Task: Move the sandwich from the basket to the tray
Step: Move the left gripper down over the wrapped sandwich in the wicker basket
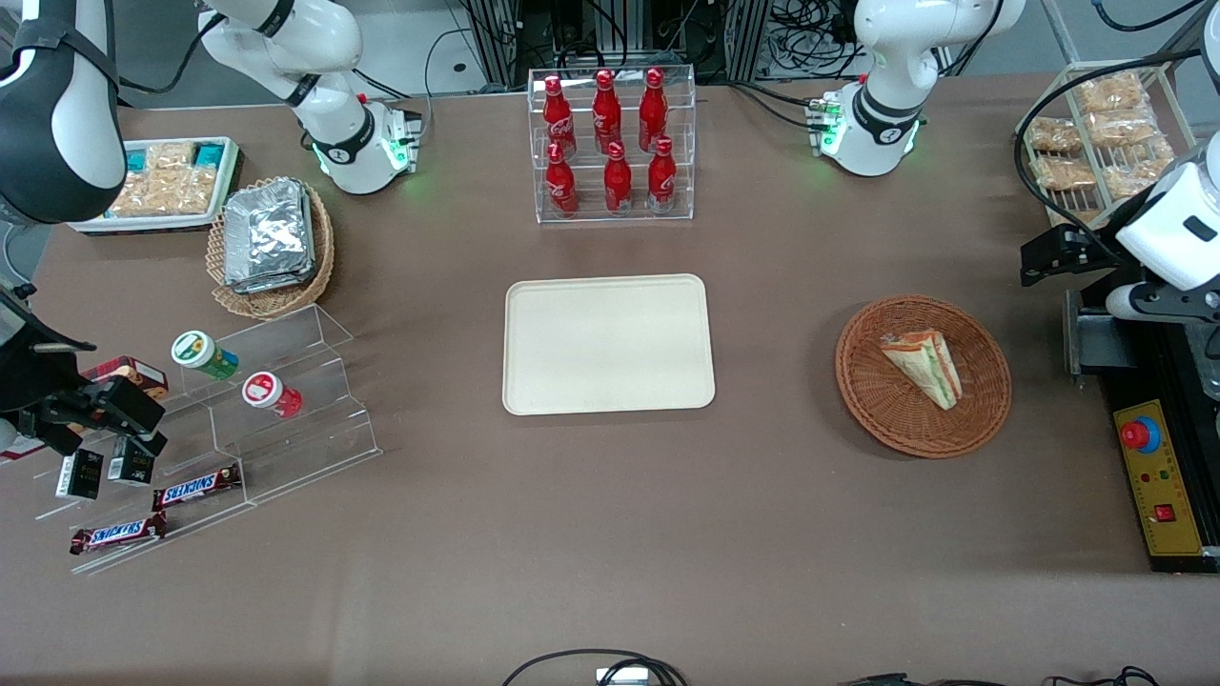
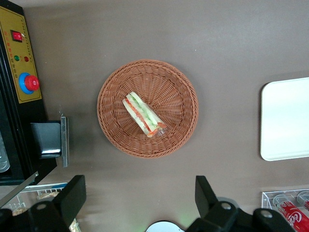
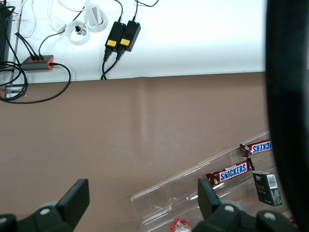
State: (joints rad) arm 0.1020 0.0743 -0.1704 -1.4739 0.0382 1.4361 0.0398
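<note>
1. Standing by the table w/ the front cam: sandwich (image 1: 923, 367) lies in the basket (image 1: 923, 375), on its side, wedge tip pointing toward the camera. Basket sits toward the working arm's end of the table, well apart from the tray (image 1: 608, 344).
2. Tray is mid-table, flat, nothing on it. Nearer the arm bases than the tray is a clear rack of red bottles (image 1: 610, 143).
3. Left gripper (image 1: 1058, 252) hangs at the working arm's end, off to the side of the basket and above table level, not touching anything. Front view shows only its dark body, so finger gap can't be read there.
4. Wrist cam fills that in: gripper (image 2: 140, 198) looks straight down, its two black fingers (image 2: 72, 195) spread wide w/ bare tablecloth between them, nothing pinched. Basket (image 2: 147, 108) sits just past the fingertips, whole rim visible.
5. Wrist cam also shows the sandwich (image 2: 144, 114) edge-on: green, orange & red layers betw. white bread, lying diagonal near basket centre. Front view shows more of the wrapped flat face.
6. Only a strip of the tray (image 2: 286, 119) makes it into the wrist view; also a yellow control panel (image 2: 19, 58) w/ red button, seen in front view as the panel (image 1: 1165, 486) beside the basket.
7. Front view shows the parked arm's end: tan basket of foil packets (image 1: 270, 243), clear step stand (image 1: 276, 410) w/ two small cups, Snickers bars (image 1: 195, 488).
8. Right wrist cam shows tablecloth, stand edge & Snickers; no sandwich, basket or tray there.
</note>
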